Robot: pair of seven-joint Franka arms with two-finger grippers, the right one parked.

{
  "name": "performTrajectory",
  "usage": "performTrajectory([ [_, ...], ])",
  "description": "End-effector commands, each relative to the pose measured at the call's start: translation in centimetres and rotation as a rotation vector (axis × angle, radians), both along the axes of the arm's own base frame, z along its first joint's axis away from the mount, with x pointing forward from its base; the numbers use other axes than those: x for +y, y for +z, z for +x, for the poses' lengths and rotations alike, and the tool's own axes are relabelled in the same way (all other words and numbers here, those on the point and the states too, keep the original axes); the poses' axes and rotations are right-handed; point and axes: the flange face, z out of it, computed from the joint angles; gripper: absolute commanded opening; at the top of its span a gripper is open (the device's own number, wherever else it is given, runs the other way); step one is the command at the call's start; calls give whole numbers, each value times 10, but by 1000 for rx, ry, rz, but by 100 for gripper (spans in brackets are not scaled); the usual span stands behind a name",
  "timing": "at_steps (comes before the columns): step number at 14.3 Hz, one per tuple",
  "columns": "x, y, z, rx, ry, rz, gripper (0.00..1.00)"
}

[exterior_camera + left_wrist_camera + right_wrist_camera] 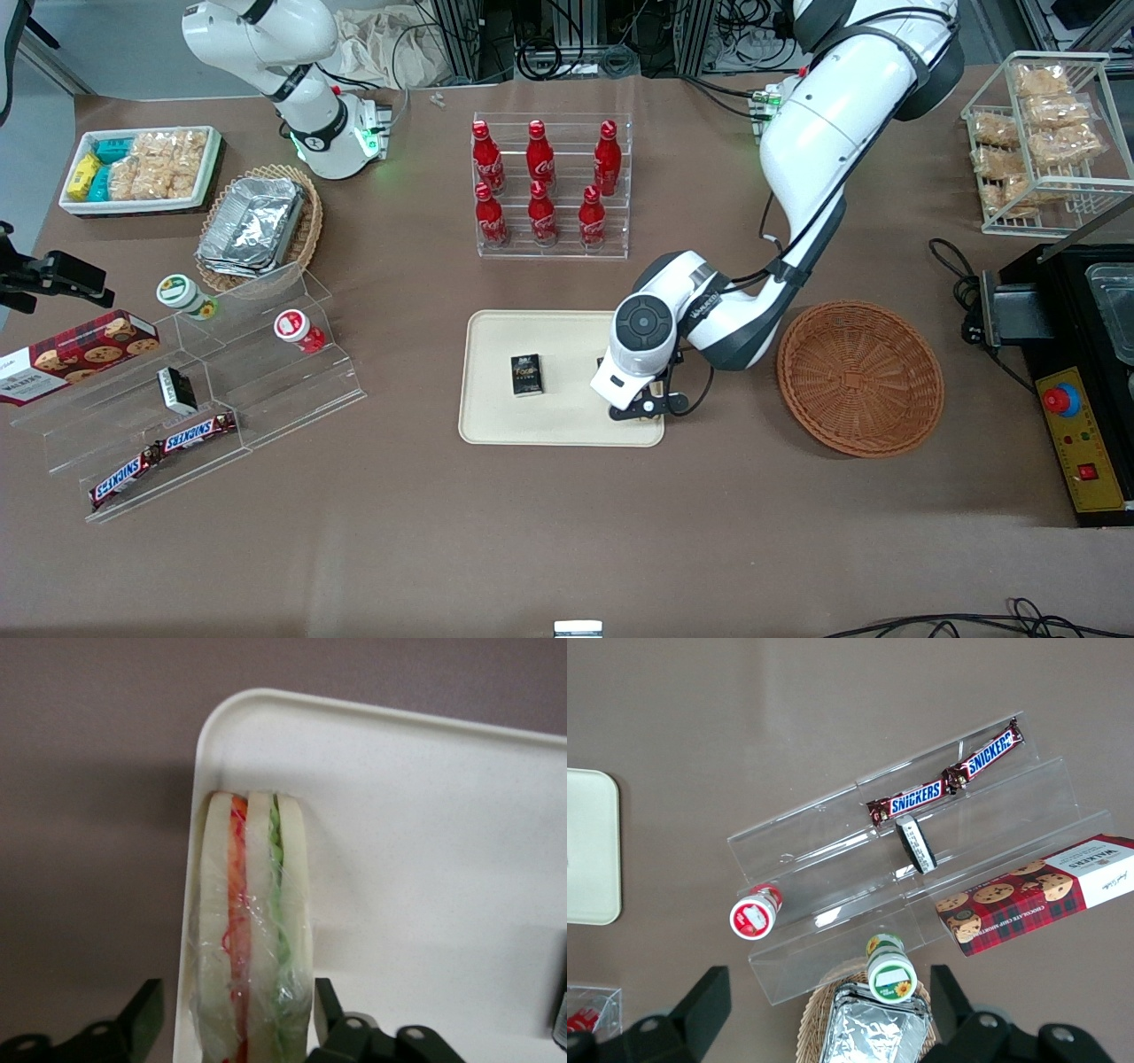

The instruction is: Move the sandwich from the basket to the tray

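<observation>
The sandwich (252, 921), a plastic-wrapped wedge with orange, red and green filling, stands on its edge on the cream tray (425, 859), at a rounded corner by the rim. My left gripper (236, 990) is open, with one finger on each side of the sandwich and a gap on one side only. In the front view the gripper (645, 406) hangs over the tray's (540, 427) corner nearest the basket and hides most of the sandwich. The reddish-brown wicker basket (859, 377) stands beside the tray toward the working arm's end, with nothing in it.
A small black box (526, 374) lies on the tray's middle. A clear rack of red cola bottles (549, 186) stands farther from the front camera than the tray. Clear stepped shelves (221, 390) with snacks stand toward the parked arm's end.
</observation>
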Motion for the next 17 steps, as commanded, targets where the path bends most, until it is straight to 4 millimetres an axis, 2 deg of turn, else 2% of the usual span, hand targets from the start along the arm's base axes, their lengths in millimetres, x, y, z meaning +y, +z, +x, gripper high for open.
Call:
performTrajectory([
  [1, 27, 56, 15, 24, 84, -4, 100],
  [4, 37, 97, 25, 9, 128, -40, 100],
  [7, 66, 144, 36, 12, 191, -97, 100],
  [11, 90, 176, 35, 21, 124, -87, 100],
  [12, 113, 179, 42, 32, 130, -81, 100],
  [13, 130, 191, 45, 34, 112, -77, 100],
  [15, 144, 232, 40, -13, 81, -72, 100],
  [17, 187, 256, 51, -60, 113, -54, 100],
])
